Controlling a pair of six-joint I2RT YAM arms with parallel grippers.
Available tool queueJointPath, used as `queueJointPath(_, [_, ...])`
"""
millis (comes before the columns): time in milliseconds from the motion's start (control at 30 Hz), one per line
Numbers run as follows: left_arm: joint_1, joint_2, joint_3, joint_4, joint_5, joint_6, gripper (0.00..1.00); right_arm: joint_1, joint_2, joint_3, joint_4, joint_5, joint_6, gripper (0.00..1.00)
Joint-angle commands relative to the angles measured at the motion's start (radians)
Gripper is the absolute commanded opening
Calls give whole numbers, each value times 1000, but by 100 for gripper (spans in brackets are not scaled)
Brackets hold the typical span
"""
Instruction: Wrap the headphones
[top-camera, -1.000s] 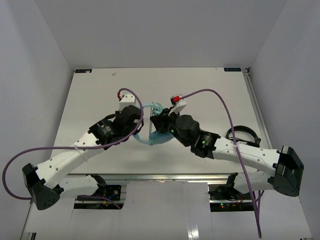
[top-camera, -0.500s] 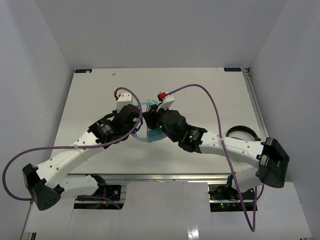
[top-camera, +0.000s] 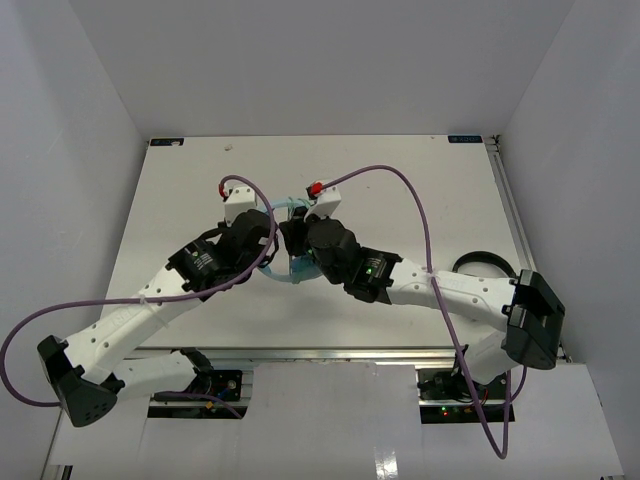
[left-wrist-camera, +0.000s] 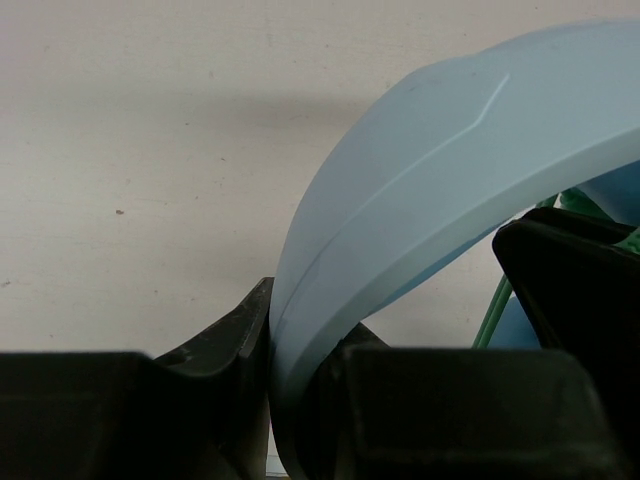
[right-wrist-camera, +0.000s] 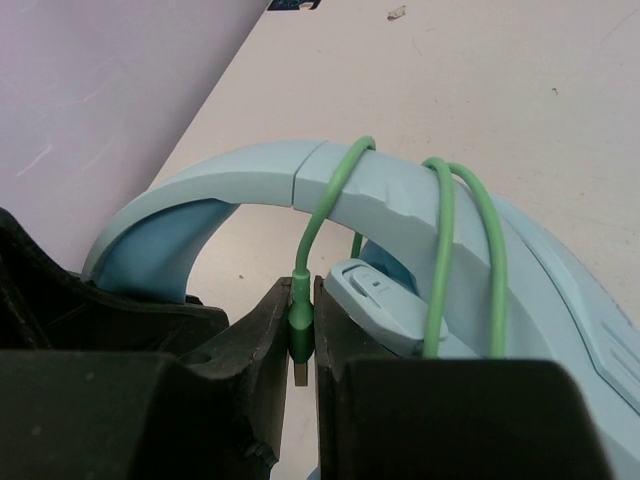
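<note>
- One pair of light blue headphones (top-camera: 297, 270) sits mid-worktop, pinched between two robot arms that meet over it.
- From above, the visible blue runs far-to-near between the two wrists. Much of it is hidden under them, so which way the earcups face cannot be told.
- In the right wrist view, the wide headband (right-wrist-camera: 250, 175) arches left to right, with one earcup (right-wrist-camera: 385, 300) tucked below it.
- A single thin green cable (right-wrist-camera: 440, 250) crosses the headband in three strands, one on the left and two close together on the right.
- The cable's green plug (right-wrist-camera: 299, 310) hangs down from the left strand.
- The right gripper (right-wrist-camera: 300, 350) has its jaws closed to a narrow slot, clamped on that plug.
- The left gripper (left-wrist-camera: 295, 380) has its jaws nearly closed too, squeezing the edge of the headband, which rises from them and curves away to the right.
- The white worktop (top-camera: 180, 200) carries one more item, a pair of black headphones (top-camera: 487, 262) near the right edge, well apart from the blue pair.
- Two purple leads (top-camera: 420, 215) loop over the arms.
</note>
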Motion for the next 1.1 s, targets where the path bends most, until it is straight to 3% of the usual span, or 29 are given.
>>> queueJointPath(0, [-8, -134, 125, 193, -38, -66, 0, -1, 1, -51, -215, 89, 75, 8])
queueJointPath(367, [-10, -148, 127, 185, -80, -57, 0, -5, -44, -91, -222, 130, 106, 10])
queueJointPath(833, [-10, -143, 124, 188, -91, -39, 0, -5, -51, -89, -222, 121, 101, 35])
queueJointPath(1067, [-10, -129, 136, 181, -109, -10, 0, -4, -68, -83, -213, 113, 81, 38])
